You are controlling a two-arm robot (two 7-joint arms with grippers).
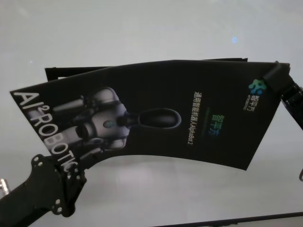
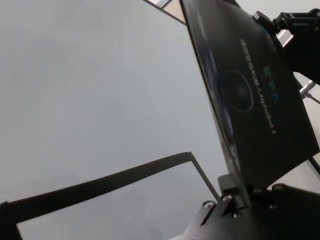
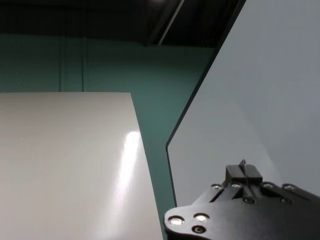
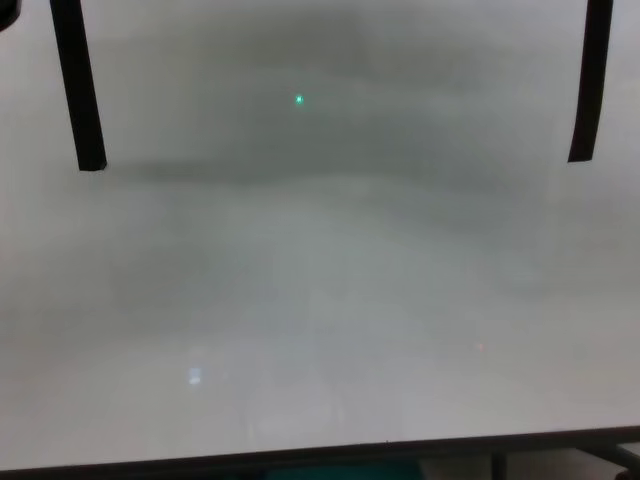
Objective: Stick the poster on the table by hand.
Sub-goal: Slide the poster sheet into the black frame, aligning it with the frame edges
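The poster [image 1: 165, 109], black and glossy with a robot picture and white letters, hangs bowed above the white-grey table [image 1: 142, 28]. My left gripper [image 1: 64, 165] is shut on its near left edge by the big white letters. In the left wrist view the sheet [image 2: 260, 100] runs edge-on out of that gripper [image 2: 232, 192]. My right gripper [image 1: 277, 75] is shut on the far right corner beside the small logo. The right wrist view shows a thin sheet edge pinched in its jaws [image 3: 243, 172].
Narrow black strips lie on the table under the poster, one at far left [image 1: 52, 71] and one at far right [image 1: 227, 60]. The chest view shows two strip ends [image 4: 80, 90] [image 4: 588, 90] and the table's near edge [image 4: 320, 455]. A cream surface [image 3: 65, 165] lies beyond the table.
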